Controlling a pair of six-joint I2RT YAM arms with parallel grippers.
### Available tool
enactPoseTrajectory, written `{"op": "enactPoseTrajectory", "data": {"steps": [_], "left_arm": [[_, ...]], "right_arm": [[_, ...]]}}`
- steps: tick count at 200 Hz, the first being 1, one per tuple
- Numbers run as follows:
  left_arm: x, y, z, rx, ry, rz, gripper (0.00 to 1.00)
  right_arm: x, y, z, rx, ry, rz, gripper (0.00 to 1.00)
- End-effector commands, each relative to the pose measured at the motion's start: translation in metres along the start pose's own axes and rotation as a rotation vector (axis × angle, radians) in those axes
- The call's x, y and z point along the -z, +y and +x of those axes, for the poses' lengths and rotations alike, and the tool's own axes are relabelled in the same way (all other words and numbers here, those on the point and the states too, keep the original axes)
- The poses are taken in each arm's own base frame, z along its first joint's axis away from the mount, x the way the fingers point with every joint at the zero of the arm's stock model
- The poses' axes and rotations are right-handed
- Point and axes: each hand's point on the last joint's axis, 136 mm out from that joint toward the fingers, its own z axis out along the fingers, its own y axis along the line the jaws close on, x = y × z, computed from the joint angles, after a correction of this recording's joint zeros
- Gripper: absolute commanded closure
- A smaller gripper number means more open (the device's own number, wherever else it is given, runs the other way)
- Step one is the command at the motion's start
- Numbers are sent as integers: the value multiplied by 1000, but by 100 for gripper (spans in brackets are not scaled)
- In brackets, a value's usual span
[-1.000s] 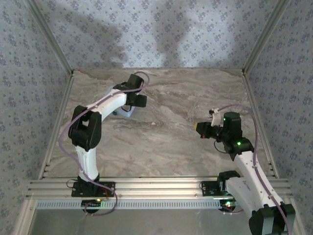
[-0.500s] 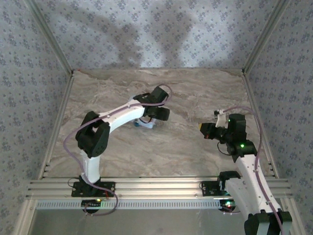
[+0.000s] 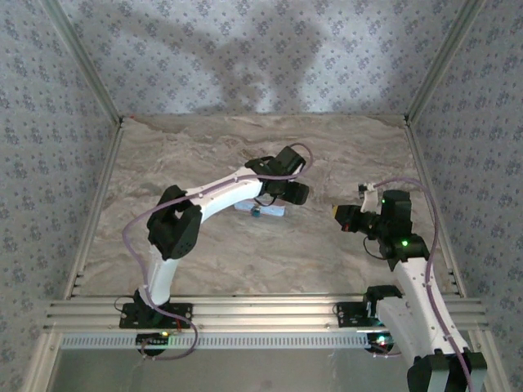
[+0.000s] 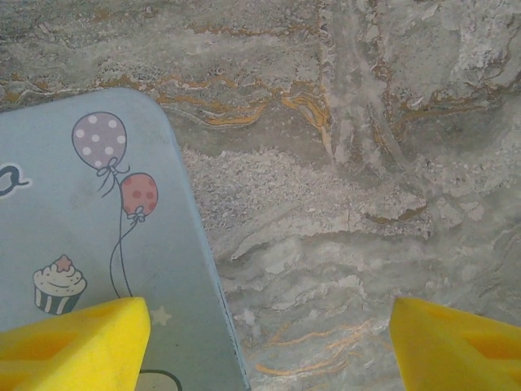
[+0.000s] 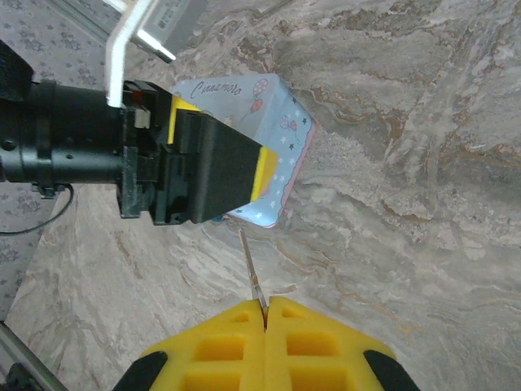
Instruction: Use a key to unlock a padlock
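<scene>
- Key [image 5: 251, 269]: a thin, narrow silver blade, pinched between the shut yellow fingers of the right gripper [image 5: 264, 322]. Its tip points at the pale blue box [image 5: 281, 122], just short of the corner.
- Left gripper [image 4: 269, 342]: its fingers are spread wide, one above the box and one above the table [image 4: 366, 163].

The left arm [image 3: 214, 194] stretches forward and to the right, and its gripper [image 4: 269, 330] points down with fingers spread wide. The right arm [image 3: 413, 265] is bent, and its gripper [image 5: 264, 309] faces left, pinched on a thin key [image 5: 251, 273].
</scene>
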Motion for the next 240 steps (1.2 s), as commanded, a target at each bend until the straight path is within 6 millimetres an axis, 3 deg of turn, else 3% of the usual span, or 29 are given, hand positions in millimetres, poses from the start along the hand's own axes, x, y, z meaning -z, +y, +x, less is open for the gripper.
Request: {"op": "enactPoseTrajectory", "data": {"steps": [1, 35, 65, 106, 126, 161, 240], "left_arm": [[32, -3, 5, -28, 6, 31, 22], [66, 7, 3, -16, -50, 53, 20], [86, 33, 24, 33, -81, 29, 20], [88, 57, 69, 143, -106, 92, 17], [80, 75, 76, 232, -128, 132, 17], [71, 97, 63, 324, -177, 205, 17], [40, 103, 19, 286, -191, 239, 17]], "right_arm": [[-5, -1, 3, -35, 9, -23, 100], [-17, 7, 3, -42, 35, -79, 100], [-31, 18, 2, -26, 46, -114, 100], [-59, 42, -2, 8, 79, -180, 100], [-73, 52, -3, 25, 108, -194, 100], [-83, 56, -3, 35, 126, -187, 100], [-83, 53, 2, 30, 130, -176, 100]]}}
